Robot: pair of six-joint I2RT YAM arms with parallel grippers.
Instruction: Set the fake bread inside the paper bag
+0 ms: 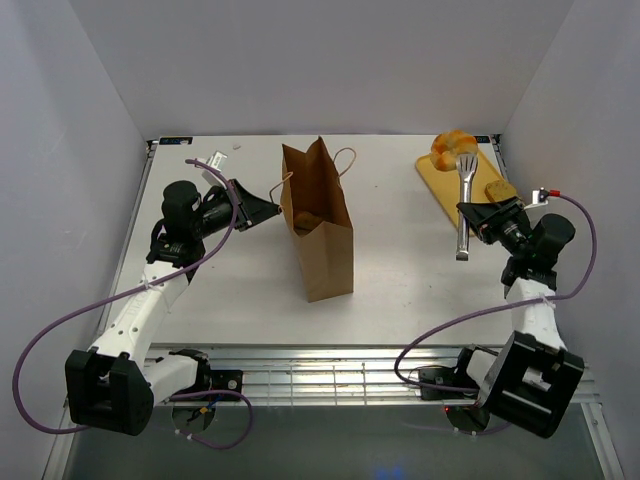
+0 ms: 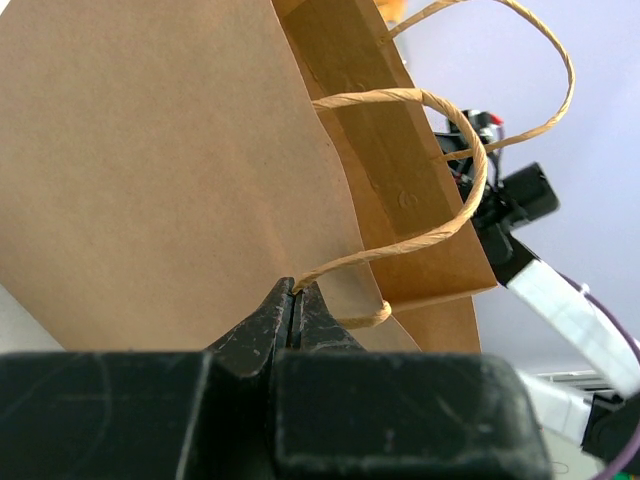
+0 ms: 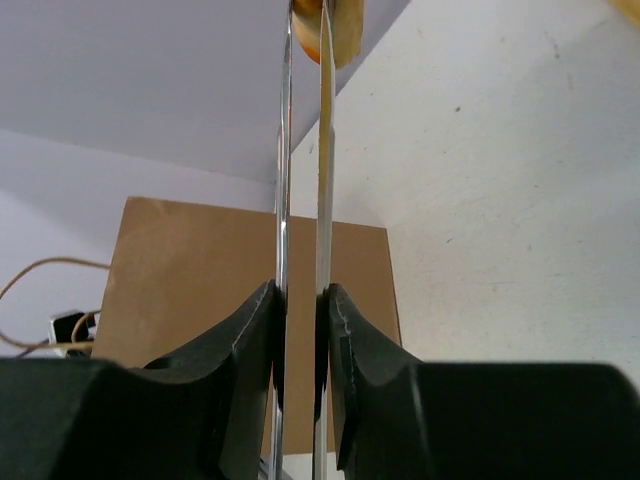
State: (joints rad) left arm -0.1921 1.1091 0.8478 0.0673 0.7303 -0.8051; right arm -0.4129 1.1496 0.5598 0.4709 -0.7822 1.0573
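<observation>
The brown paper bag [image 1: 322, 225] stands upright mid-table, mouth open, with a golden bread piece [image 1: 305, 218] inside. My left gripper [image 1: 272, 208] is at the bag's left side, shut on its twisted paper handle [image 2: 400, 245], jaws pinched together on the twine [image 2: 293, 290]. My right gripper [image 1: 478, 213] is shut on metal tongs [image 1: 465, 195], its fingers pressing both tong arms [image 3: 283, 150] inward. The tong tips squeeze a golden roll [image 1: 452, 148], whose edge shows between the arms [image 3: 325, 25]. A second browned bread piece [image 1: 500, 188] lies beside the right gripper.
A yellow board [image 1: 445, 185] lies at the back right under the rolls. A small white object [image 1: 215, 160] sits at the back left. White walls close in three sides. A metal rack [image 1: 330, 375] runs along the near edge between the arm bases.
</observation>
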